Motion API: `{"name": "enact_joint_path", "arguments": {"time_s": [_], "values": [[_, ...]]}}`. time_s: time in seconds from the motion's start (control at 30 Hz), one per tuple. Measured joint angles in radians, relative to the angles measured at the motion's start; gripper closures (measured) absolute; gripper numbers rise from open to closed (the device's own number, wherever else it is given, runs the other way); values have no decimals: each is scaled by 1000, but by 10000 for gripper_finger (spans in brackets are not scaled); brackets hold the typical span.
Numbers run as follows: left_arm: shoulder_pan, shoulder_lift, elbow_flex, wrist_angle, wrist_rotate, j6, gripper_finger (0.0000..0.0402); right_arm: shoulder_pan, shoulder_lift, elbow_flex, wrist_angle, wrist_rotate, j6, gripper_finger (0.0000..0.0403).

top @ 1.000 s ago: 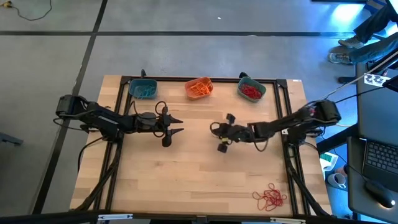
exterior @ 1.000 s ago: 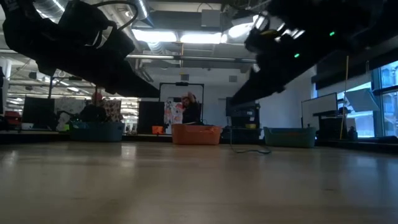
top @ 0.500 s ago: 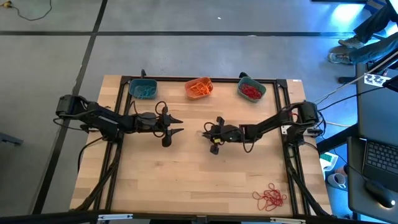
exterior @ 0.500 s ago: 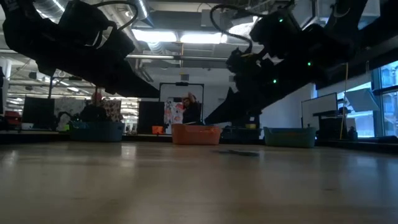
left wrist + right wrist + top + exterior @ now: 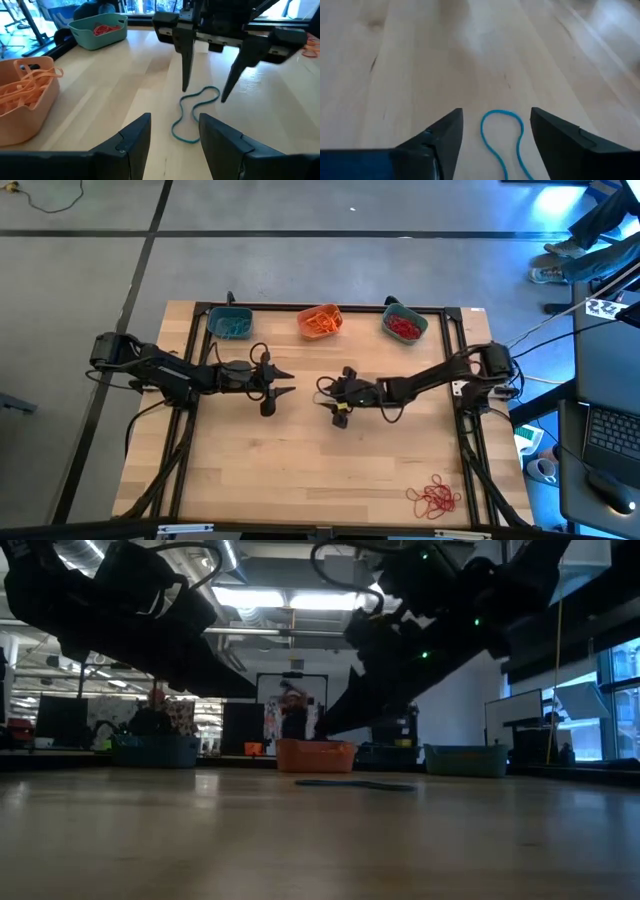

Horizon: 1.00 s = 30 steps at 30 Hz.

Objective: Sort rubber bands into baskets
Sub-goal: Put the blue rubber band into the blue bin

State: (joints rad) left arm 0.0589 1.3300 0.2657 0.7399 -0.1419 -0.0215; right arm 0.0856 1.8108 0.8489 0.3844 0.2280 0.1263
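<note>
A teal rubber band (image 5: pixel 192 112) lies flat on the table near its middle, also seen in the low view (image 5: pixel 355 784). My right gripper (image 5: pixel 322 390) is open just above it. Its two fingers stand on either side of the band's loop (image 5: pixel 502 132) without touching it. My left gripper (image 5: pixel 288 381) waits open a little to the band's left, pointing at it. Three baskets stand along the far edge. These are a teal one (image 5: pixel 230 323) with teal bands, an orange one (image 5: pixel 320 320) with orange bands, and a teal one (image 5: pixel 404 325) with red bands.
A heap of red rubber bands (image 5: pixel 433 498) lies near the table's front right corner. A dark frame (image 5: pixel 196 340) runs along the table's left, far and right sides. Bare wood lies between the grippers and the near edge.
My right gripper has gone toward the table's left, toward my left gripper, and come lower. The teal band, which hung from it with its lower end on the table, now lies flat on the table between its fingers.
</note>
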Motion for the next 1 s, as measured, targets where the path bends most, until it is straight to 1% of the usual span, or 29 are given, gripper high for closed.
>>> {"name": "enact_joint_path", "arguments": {"time_s": [0.2, 0.37, 0.47, 0.57, 0.67, 0.73, 0.8, 0.87, 1.0], "values": [[0, 1, 0, 3, 47, -23, 238, 16, -110, -7, -200, -20, 24, 174], [0, 61, 46, 3, 47, -30, 238, 70, -208, -107, -229, 58, 40, 177], [0, 123, 100, -20, 47, -24, 238, 98, -274, -186, -214, 134, 75, 177], [0, 179, 168, -95, 46, -9, 238, 113, -321, -263, -189, 193, 117, 178], [0, 233, 232, -157, 46, -5, 238, 113, -359, -333, -139, 199, 158, 178], [0, 267, 265, -164, 51, 12, 238, 113, -366, -373, -93, 200, 163, 178], [1, 288, 286, -170, 76, 45, 235, 111, -367, -404, -37, 203, 161, 178], [7, 310, 323, -189, 97, 50, 226, 111, -368, -423, 13, 207, 160, 178], [21, 357, 397, -264, 102, 58, 193, 111, -367, -447, 68, 209, 130, 178]]}}
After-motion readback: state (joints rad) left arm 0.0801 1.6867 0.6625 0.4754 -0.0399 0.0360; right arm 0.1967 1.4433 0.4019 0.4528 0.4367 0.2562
